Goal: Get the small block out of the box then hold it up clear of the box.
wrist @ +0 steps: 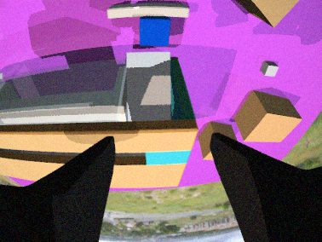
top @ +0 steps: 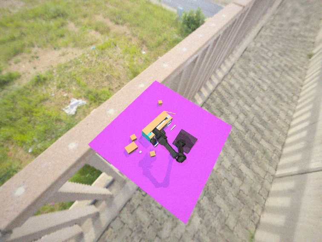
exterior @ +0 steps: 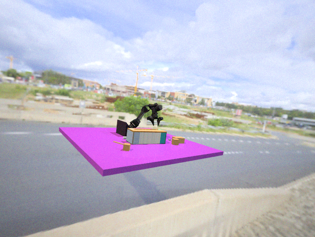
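The small blue block [wrist: 154, 31] lies on the magenta table outside the box, in front of its teal-end part, with a white bar [wrist: 148, 10] [top: 156, 144] just beyond it. The box [top: 153, 124] [exterior: 148, 137] [wrist: 43, 140] stands upright, with an orange top and a teal end. My gripper [exterior: 156, 124] [wrist: 163, 141] is open and empty. It hangs above the box's teal end, and the block is beyond the fingertips in the wrist view. In the top view the arm mostly hides the block.
Orange blocks stand off the teal end [top: 131, 147] [exterior: 179, 139] [wrist: 273, 128], near a small white cube [top: 140, 151] [wrist: 269, 68]. Another orange block [top: 159, 102] [exterior: 126, 147] and a thin stick [top: 170, 113] are by the other end. A dark panel [top: 191, 141] [exterior: 121, 127] is near the arm's base.
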Motion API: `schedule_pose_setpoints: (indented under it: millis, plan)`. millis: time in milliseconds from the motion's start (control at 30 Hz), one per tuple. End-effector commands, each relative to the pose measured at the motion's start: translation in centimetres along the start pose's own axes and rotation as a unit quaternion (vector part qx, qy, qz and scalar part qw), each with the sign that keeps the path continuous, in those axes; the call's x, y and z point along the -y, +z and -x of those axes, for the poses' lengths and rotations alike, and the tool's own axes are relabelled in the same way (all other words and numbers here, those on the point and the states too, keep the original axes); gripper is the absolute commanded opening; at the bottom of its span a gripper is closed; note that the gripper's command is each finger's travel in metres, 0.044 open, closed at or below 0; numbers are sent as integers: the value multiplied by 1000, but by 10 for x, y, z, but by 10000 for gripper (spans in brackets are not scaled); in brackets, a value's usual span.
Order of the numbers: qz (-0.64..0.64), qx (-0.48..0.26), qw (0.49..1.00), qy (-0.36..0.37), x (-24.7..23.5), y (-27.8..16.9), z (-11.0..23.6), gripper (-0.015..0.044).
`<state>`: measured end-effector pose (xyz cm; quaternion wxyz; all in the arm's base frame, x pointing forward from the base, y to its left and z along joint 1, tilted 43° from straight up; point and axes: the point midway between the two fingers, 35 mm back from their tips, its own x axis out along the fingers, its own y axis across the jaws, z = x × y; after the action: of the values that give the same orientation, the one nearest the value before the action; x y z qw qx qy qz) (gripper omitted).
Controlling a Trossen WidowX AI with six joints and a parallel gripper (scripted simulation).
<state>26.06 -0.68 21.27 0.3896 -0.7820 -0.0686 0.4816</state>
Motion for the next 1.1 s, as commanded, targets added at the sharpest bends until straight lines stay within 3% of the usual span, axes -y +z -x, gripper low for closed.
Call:
schedule_pose_setpoints:
  millis: [0, 167, 1067]
  plan:
    - [5, 6, 1000, 3, 0, 13, -27, 285]
    - [3, 3, 1000, -4, 2, 40, -78, 285]
    - [3, 4, 1000, -4, 2, 54, -112, 285]
